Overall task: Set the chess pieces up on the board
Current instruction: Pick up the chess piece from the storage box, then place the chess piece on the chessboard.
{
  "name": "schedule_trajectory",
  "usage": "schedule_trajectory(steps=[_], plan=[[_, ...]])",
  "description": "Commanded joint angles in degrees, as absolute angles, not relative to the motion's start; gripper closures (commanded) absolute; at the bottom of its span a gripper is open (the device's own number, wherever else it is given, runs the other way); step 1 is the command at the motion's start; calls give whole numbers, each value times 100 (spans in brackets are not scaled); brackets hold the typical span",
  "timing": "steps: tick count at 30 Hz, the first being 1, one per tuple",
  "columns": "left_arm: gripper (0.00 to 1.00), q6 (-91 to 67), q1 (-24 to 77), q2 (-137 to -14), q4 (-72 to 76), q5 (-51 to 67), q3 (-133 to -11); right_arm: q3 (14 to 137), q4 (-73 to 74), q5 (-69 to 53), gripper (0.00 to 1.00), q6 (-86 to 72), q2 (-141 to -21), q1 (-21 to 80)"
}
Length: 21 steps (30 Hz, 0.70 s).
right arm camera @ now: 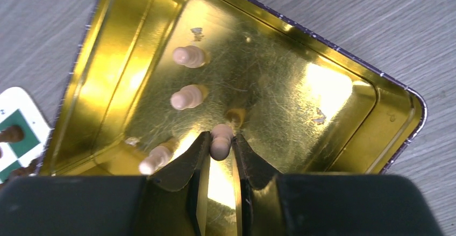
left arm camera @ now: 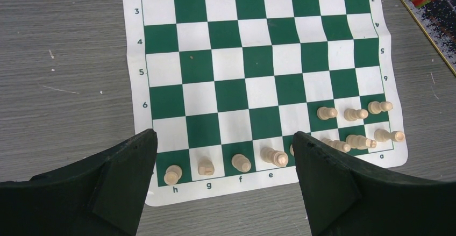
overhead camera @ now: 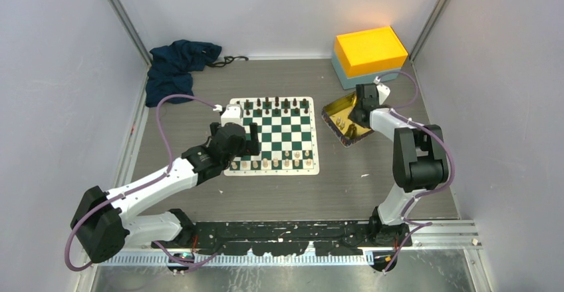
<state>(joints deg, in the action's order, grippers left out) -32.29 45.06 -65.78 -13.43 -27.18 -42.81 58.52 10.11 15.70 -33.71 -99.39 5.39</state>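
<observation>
Now the right gripper (right arm camera: 220, 137) pinches a cream piece (right arm camera: 221, 143); the left gripper (left arm camera: 223, 135) gapes.

The tray (right arm camera: 123, 58) is glossy gold metal, finely scratched. The chess pieces (right arm camera: 188, 97) between and ahead of the right fingers (right arm camera: 253, 169) are matt pale wood. The fingers appear to be matt black plastic.

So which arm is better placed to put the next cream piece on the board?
Right. The right tool is closed around a cream piece in the gold tray, while the left tool hangs open above the board, holding nothing.
</observation>
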Motion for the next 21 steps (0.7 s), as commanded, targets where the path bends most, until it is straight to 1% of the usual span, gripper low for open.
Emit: schedule_trajectory(steps=[1, 6, 10, 14, 21], plan=[[4, -3161, 4518, -6426, -1131, -2839, -4377, 5789, 509, 1382, 99, -3376, -9423, 525], [4, -3162, 4518, -6358, -1134, -2892, -4330, 5767, 574, 1373, 99, -3189, -9054, 604], [4, -3220, 4518, -6258, -1185, -2931, -4253, 5792, 806, 1525, 99, -2991, -8756, 969], [4, -3294, 4518, -6040, -1283, -2975, -4164, 5919, 1160, 1834, 99, -2850, -8570, 1658], [4, -3372, 4522, -5576, -1617, -3072, -4099, 6252, 1699, 2621, 99, -2974, -8597, 3246]])
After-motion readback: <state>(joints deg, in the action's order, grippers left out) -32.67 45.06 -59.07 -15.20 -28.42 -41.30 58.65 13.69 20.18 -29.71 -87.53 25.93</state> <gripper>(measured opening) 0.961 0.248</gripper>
